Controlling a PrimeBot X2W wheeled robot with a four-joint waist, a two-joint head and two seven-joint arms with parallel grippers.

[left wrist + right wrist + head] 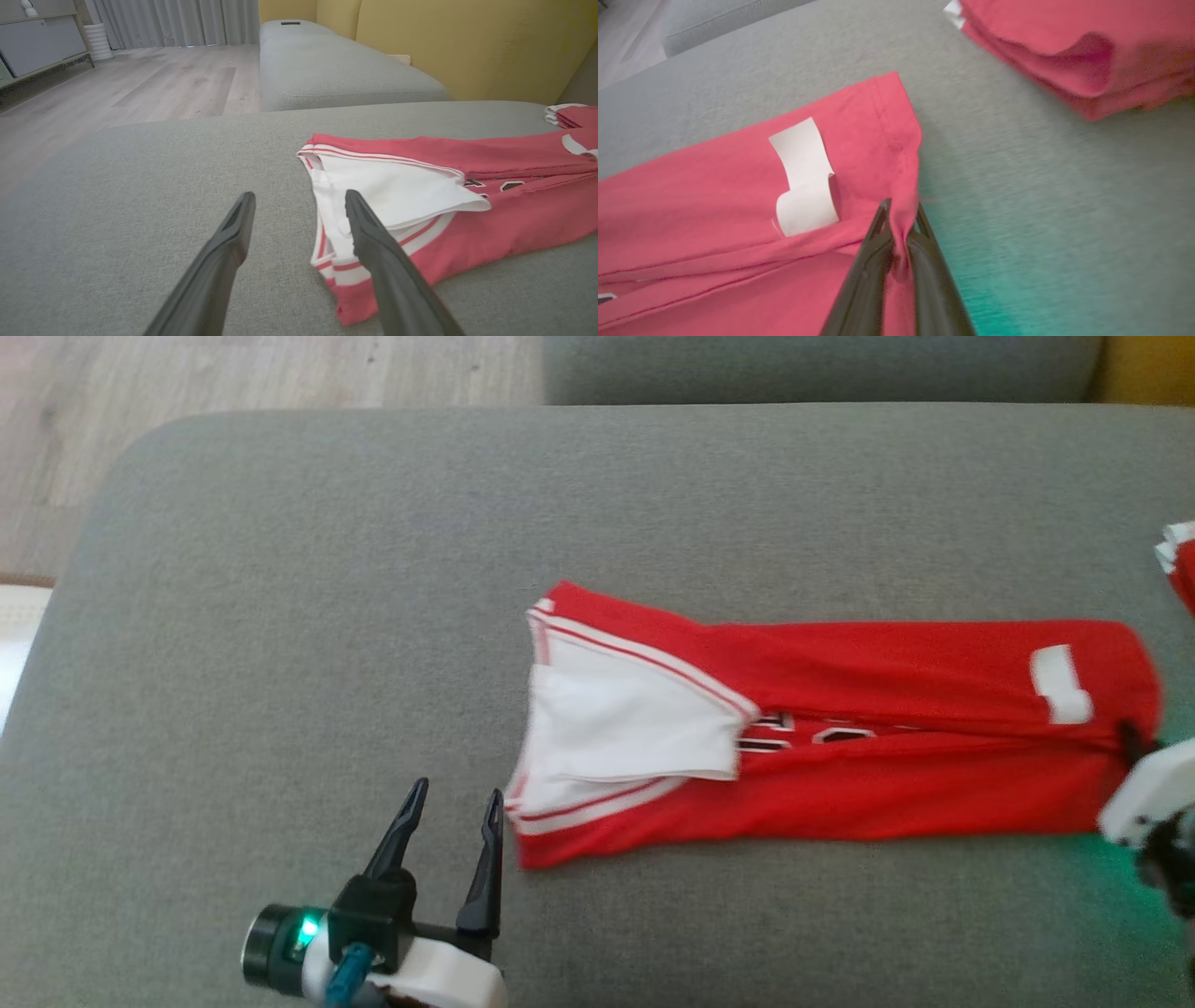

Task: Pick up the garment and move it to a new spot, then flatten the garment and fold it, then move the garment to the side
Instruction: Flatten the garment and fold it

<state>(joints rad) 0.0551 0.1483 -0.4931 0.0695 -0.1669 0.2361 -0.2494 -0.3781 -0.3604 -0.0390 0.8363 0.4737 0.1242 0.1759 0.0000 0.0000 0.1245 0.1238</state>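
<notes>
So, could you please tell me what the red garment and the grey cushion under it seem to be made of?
Red garment: thin, soft knit, probably jersey, matte; it creases and bunches where the right pincer pinches it. Grey cushion: woven upholstery fabric, matte, judging by its fine heathered grain.

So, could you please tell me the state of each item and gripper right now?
red garment: folded into a long strip, flat on the cushion.
left gripper: open, beside its white-trimmed end.
right gripper: shut on its other end.
second red garment: folded, lying apart.
</notes>
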